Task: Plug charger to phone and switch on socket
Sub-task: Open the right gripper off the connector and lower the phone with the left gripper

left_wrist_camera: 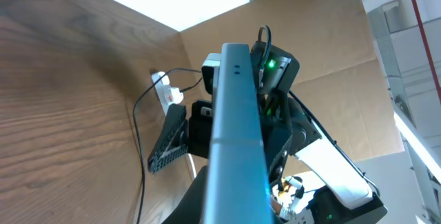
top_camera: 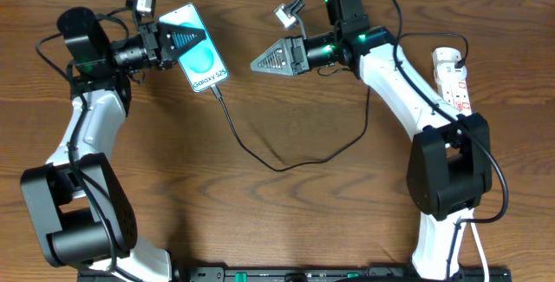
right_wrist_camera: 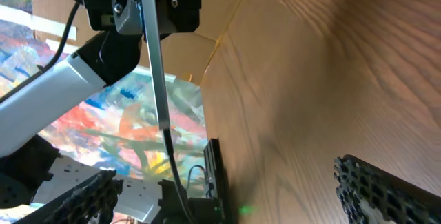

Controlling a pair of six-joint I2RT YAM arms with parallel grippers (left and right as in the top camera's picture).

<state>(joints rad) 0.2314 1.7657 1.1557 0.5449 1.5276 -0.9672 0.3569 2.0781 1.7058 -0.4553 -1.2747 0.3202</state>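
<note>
Left claw (top_camera: pixel 189 37) clamped on phone (top_camera: pixel 201 56); screen reads "Galaxy S25". Charger (top_camera: pixel 260 159) meets the phone's lower end and trails across the table (top_camera: pixel 303 230). Right claw (top_camera: pixel 258 62) spread wide, holding nothing, near the phone. Socket (top_camera: pixel 453 75) lies at the far right.

The tabletop (top_camera: pixel 286 221) is brown wood with a strong grain, smooth with a faint sheen. The small rectangular smartphone (top_camera: pixel 204 61) has a glossy bright blue screen and a smooth, satin grey edge. The long thin black charger cable (top_camera: pixel 279 170) looks matt and rubbery. The elongated white power strip (top_camera: pixel 453 78) is smooth plastic. The right end effector (top_camera: pixel 260 62) has fingers (right_wrist_camera: pixel 386 189) of matt black plastic, studded in a fine grid.
</note>
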